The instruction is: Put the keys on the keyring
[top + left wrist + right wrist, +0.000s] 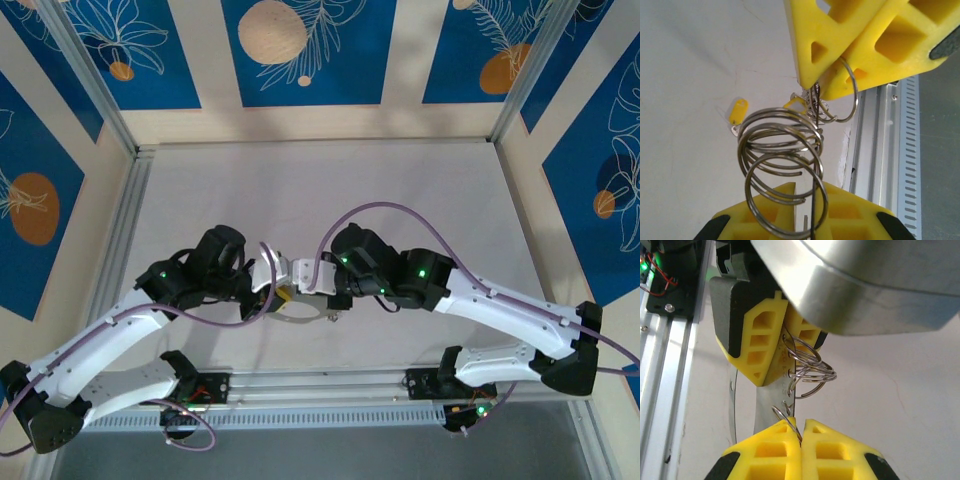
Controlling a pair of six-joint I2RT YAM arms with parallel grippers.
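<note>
Claws meet near the front rail [320, 385] — left gripper [786, 352] pinched tight on the flat metal band carrying a stack of wire coils [780, 150], right gripper [801, 435] clamped on a small ring [856, 95]. The keyring [300, 320] shows as a grey arc just beneath them; a yellow-tagged key [738, 111] lies on the table [320, 190] — open white surface beyond.

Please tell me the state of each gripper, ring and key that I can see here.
left gripper: shut on the flat metal band carrying the stack of rings
right gripper: shut on a small ring
stack of rings: held up, off the table
yellow-tagged key: lying on the table, not held
</note>
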